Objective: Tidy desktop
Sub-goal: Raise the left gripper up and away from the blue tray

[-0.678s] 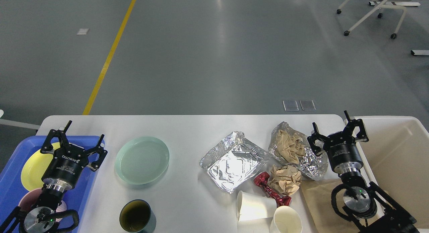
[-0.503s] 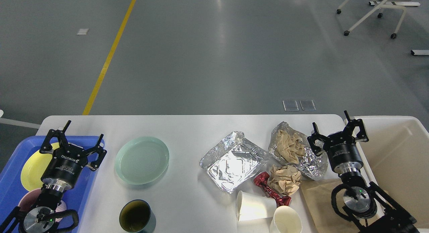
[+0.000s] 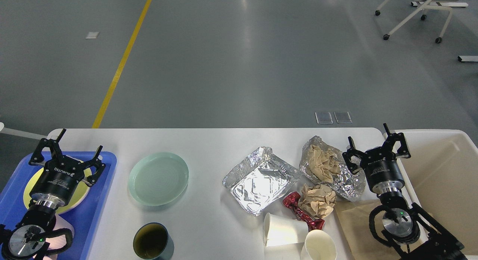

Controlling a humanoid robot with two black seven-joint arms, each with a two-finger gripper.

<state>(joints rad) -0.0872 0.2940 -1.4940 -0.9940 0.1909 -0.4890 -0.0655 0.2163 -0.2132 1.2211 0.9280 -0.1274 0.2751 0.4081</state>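
The white desktop [image 3: 216, 144] carries a pale green plate [image 3: 158, 178], a dark cup [image 3: 152, 241], an empty foil tray [image 3: 257, 179], a foil tray holding crumpled brown paper [image 3: 325, 164], a brown paper ball [image 3: 317, 200], a red wrapper [image 3: 298, 211] and two white paper cups [image 3: 281, 229]. My left gripper [image 3: 65, 152] is open above the blue tray [image 3: 101, 200] and its yellow plate [image 3: 30, 185]. My right gripper [image 3: 375, 144] is open between the paper-filled foil and the cream bin [image 3: 448, 170], holding nothing.
A flat brown paper sheet [image 3: 354, 222] lies under my right arm at the table's right front. A pink mug sits mostly hidden beneath my left arm in the blue tray. Grey floor lies beyond the far table edge.
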